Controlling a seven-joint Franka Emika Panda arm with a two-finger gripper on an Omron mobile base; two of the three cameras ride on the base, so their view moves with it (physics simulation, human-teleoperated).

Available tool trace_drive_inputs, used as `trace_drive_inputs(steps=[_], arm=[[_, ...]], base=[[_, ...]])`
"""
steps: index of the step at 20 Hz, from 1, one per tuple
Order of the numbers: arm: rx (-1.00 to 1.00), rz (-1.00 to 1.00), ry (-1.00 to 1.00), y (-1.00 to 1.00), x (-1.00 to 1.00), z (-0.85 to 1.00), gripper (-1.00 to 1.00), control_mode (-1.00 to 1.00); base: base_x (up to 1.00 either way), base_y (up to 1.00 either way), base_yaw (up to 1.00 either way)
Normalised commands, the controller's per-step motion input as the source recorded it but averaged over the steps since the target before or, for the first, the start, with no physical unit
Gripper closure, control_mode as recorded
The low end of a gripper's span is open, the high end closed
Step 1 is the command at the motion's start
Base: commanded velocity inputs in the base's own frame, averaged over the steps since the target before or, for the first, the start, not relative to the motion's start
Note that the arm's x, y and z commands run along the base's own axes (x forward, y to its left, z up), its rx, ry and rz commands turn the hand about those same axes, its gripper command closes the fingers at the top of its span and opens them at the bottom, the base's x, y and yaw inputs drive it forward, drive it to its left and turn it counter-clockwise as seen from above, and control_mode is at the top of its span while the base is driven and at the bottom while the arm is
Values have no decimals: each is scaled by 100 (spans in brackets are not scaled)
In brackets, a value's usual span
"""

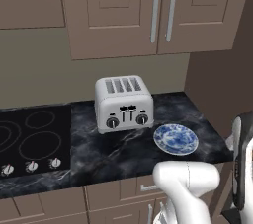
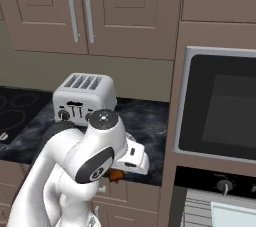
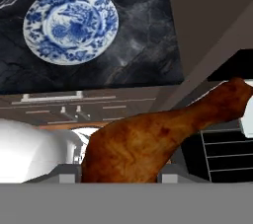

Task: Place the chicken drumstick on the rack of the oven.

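The chicken drumstick [image 3: 158,139], glossy orange-brown, lies across the lower hand view with its fat end at the bottom and its narrow end up to the right. My gripper [image 3: 118,176] is shut on its fat end, and the fingertips show on either side of the meat. In the right base view the gripper [image 2: 119,171] hangs off the counter's front edge, with a small orange piece of the drumstick [image 2: 116,174] showing under the hand. A sliver of the rack [image 3: 227,156], thin pale wires over a dark cavity, shows below the drumstick's narrow end.
A blue-and-white plate [image 1: 175,139] lies bare on the dark marble counter [image 1: 123,151], in front of a silver four-slot toaster [image 1: 123,103]. A black cooktop [image 1: 29,139] is to the left. A wall oven with a dark window [image 2: 220,106] stands to the right of the counter.
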Motion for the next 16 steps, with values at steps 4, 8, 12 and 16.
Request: trace_drive_inputs(steps=[4,8,12,16], arm=[[0,-2,-28,-92,-55,-28,100,-100],[0,0,-28,-100,-16,-46,100,-100],[-5,-7,-22,-86,-18,-62,100,-100],[-9,-12,-6,-76,-32,-37,100,-100]], base=[[0,0,0],[0,0,0],[0,0,0],[0,0,0]])
